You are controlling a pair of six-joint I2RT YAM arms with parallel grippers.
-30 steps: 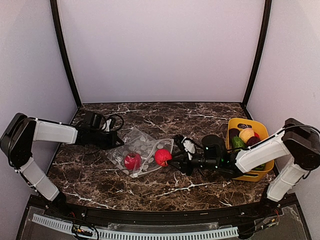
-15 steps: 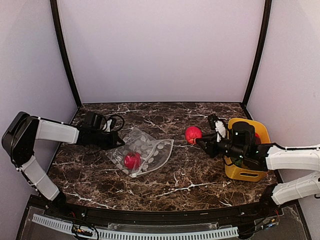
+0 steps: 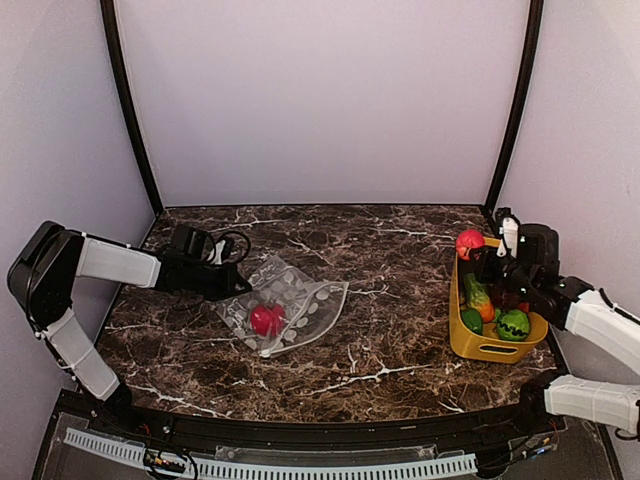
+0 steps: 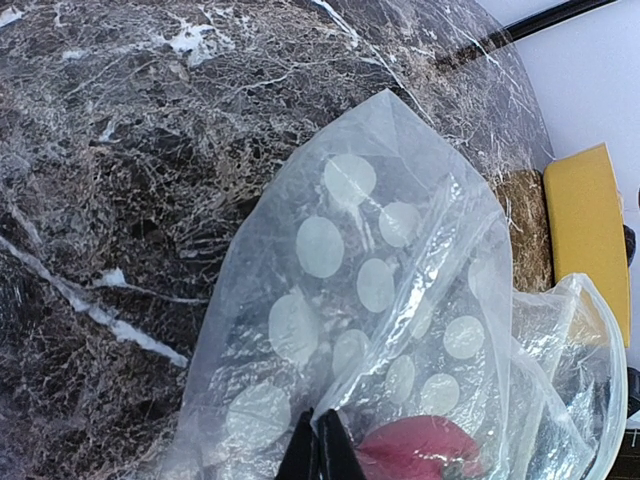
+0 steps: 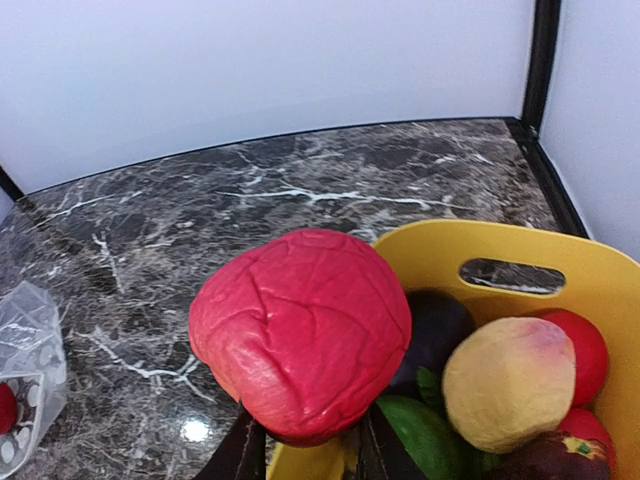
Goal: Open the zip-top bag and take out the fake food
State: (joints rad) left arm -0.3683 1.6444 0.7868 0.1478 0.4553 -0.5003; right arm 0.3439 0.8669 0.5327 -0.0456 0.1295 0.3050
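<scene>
Right gripper [image 5: 305,445] clamped on wrinkled, rounded red fruit [image 5: 300,335] above the rim of the smooth yellow basket [image 5: 440,250]; left gripper [image 4: 320,450] pinched on crinkled, white-dotted clear bag [image 4: 380,280], well apart from basket.

Clear crinkly bag [image 4: 380,290], glossy marble table [image 3: 390,345]

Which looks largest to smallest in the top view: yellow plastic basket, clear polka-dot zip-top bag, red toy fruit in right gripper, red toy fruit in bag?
1. Yellow plastic basket.
2. Clear polka-dot zip-top bag.
3. Red toy fruit in right gripper and red toy fruit inside bag: look alike, unranked.
</scene>
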